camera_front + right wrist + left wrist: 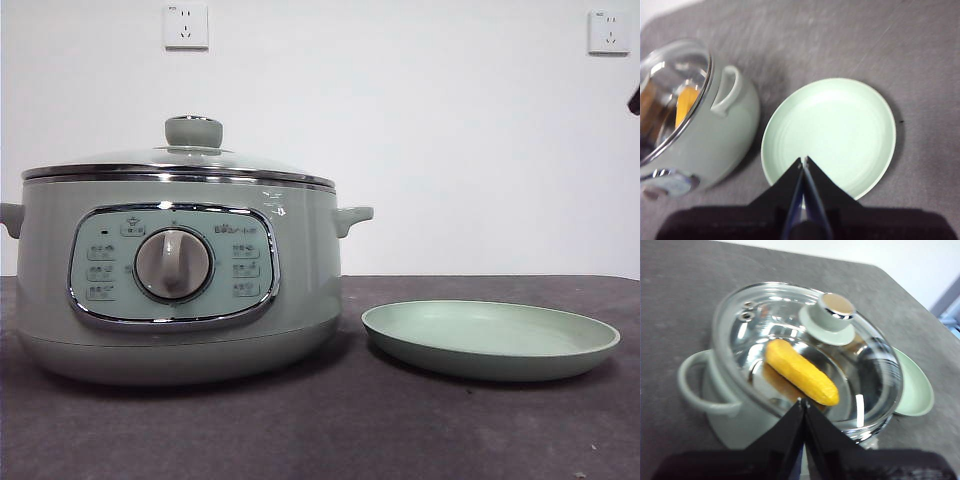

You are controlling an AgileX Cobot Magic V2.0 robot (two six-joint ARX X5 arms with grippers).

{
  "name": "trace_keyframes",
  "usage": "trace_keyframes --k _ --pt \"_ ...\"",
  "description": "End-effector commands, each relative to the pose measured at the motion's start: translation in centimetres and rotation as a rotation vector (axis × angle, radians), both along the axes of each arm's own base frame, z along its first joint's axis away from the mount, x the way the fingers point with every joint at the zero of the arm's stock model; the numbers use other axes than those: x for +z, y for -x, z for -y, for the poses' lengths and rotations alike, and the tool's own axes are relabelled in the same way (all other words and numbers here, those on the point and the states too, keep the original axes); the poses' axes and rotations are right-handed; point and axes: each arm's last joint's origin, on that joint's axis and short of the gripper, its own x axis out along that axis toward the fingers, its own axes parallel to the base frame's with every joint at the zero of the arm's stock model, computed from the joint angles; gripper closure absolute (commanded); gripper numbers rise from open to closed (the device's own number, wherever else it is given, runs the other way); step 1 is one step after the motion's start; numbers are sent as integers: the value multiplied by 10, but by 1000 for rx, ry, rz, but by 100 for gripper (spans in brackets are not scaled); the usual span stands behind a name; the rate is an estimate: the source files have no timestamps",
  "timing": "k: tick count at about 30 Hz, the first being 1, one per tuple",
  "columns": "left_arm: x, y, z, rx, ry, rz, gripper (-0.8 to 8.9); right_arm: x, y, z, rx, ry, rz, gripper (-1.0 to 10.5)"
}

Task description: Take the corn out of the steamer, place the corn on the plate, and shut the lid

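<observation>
The sage-green steamer stands at the left of the table with its glass lid seated on the rim. Through the glass the orange-yellow corn lies inside the pot. The pale green plate sits empty to the steamer's right. My left gripper is held short of the steamer, pointing toward the lid, jaws shut and holding nothing. My right gripper is held short of the plate, pointing toward it, also shut and empty. The corn shows faintly through the lid in the right wrist view.
The dark grey tabletop stretches in front of both objects. A white wall with two sockets stands behind. A black arm tip shows at the right edge of the front view.
</observation>
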Motion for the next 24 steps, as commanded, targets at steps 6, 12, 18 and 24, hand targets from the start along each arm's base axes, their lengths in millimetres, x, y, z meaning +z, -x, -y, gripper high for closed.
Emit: trace_keyframes --k 6,12,18,24 --pt "18 -32 6 -151 38 -80 792 20 -19 -3 149 109 -64 942" --pt "25 -48 9 -163 42 -103 369 25 -23 -5 159 82 -48 598" --pt "38 -64 19 -165 12 -90 371 25 -23 -5 158 79 -47 528" --pt "60 -85 41 -138 -110 -46 371 25 -23 -5 144 64 -58 533"
